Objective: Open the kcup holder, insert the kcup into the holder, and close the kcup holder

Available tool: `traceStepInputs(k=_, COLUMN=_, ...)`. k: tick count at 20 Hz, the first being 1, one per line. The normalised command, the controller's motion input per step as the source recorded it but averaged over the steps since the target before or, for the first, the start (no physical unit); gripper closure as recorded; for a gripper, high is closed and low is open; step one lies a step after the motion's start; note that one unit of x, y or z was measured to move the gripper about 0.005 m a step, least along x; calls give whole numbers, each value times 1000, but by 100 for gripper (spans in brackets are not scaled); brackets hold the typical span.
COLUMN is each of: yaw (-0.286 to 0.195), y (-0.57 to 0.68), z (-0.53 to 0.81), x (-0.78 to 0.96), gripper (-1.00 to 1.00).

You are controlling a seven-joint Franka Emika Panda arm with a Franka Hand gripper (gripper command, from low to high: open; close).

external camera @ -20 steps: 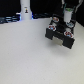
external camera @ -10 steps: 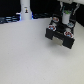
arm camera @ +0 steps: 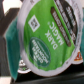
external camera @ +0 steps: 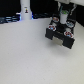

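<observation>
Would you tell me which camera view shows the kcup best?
The wrist view: the kcup fills the picture and its green printed lid is readable. The exterior view shows the kcup only as a tiny white and green shape between the gripper fingers, above the kcup holder.

The kcup (arm camera: 46,40) has a smooth, slightly shiny foil-like lid, printed bright green with white lettering, and a pale rim that looks like thin plastic. Just beside the kcup, a teal edge (arm camera: 11,45) looks like smooth plastic. The kcup holder (external camera: 61,36) looks like matt black plastic, with little shine. Under the kcup holder, the table (external camera: 25,55) is a pale, matt, even surface; its material cannot be told at this blur.
</observation>
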Motion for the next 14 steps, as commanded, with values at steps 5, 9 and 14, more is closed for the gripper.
traceStepInputs(k=5, yaw=-5, y=-27, z=-196, x=45, gripper=100)
traceStepInputs(k=9, yaw=-11, y=-34, z=-182, x=48, gripper=100)
traceStepInputs(k=14, yaw=-2, y=-6, z=-73, x=-10, gripper=100)
